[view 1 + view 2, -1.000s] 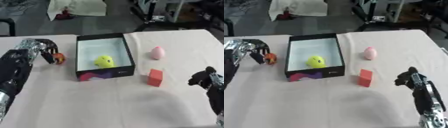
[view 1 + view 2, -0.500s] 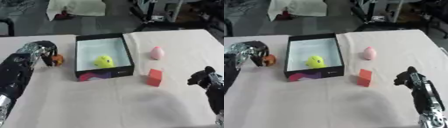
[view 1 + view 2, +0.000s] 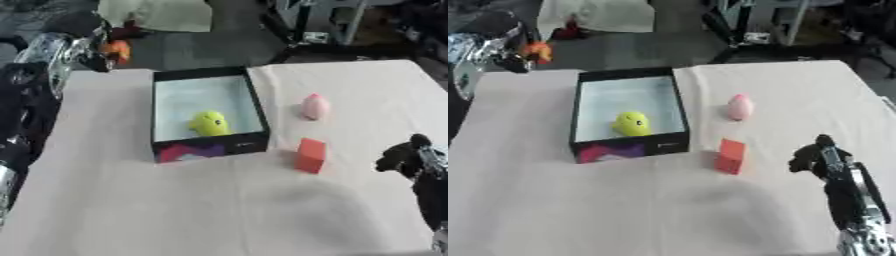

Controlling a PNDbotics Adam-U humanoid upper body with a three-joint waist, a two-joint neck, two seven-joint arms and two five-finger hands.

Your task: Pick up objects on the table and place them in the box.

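Observation:
A black box [image 3: 254,106] with a pale inside stands mid-table, holding a yellow toy [image 3: 209,123]. My left hand [image 3: 80,48] is raised at the upper left, beyond the table's far edge, shut on a small orange object [image 3: 117,50]. A pink egg-shaped toy [image 3: 314,106] lies right of the box. A red block [image 3: 310,155] stands near the box's front right corner. My right hand [image 3: 819,158] hovers well above the table at the right edge with curled fingers, holding nothing, to the right of the red block.
The table is covered with a pale cloth [image 3: 219,210]. Beyond its far edge are a dark floor, a white cloth and chair legs [image 3: 324,30].
My left hand has lifted the orange object up off the table, up and away from the box's left side. The right hand has stayed put.

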